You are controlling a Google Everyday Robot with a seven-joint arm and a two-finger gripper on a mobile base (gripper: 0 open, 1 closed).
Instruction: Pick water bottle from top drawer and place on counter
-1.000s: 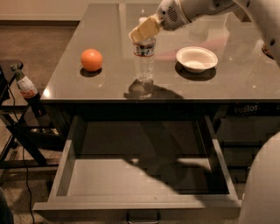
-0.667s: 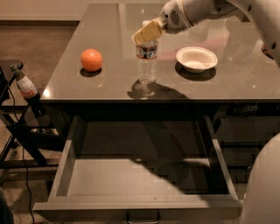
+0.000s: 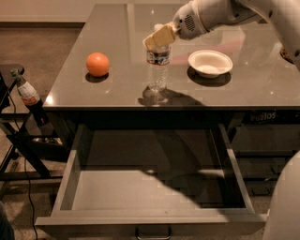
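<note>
The water bottle (image 3: 158, 70) stands upright on the bench (image 3: 117, 91), about midway across the frame and near the bench's front edge; its dark-and-red label band sits high on the clear body, and its shadow falls on the glossy surface at its base. The tool (image 3: 158, 37) is at the top of the bottle, reaching in from the upper right on a white arm (image 3: 220, 14); its tan tip overlaps the bottle's neck and cap, and it cannot be told whether the tool is spread or pinching the bottle.

An orange (image 3: 97, 64) rests on the bench to the left of the bottle, well apart from it; a white bowl (image 3: 210, 63) sits to the right, also apart, slightly higher in the frame.

The top drawer (image 3: 140, 199) is pulled out below the bench's front edge and fills the lower half of the frame; a broad shadow crosses its pale grey bottom from the right; its metal handle (image 3: 153, 233) shows at the bottom edge.

At the left edge of the frame a dark soda bottle (image 3: 29, 96) with a red label leans on a black stand (image 3: 18, 140); a white rounded part of the robot's body (image 3: 286, 201) fills the lower right corner.
</note>
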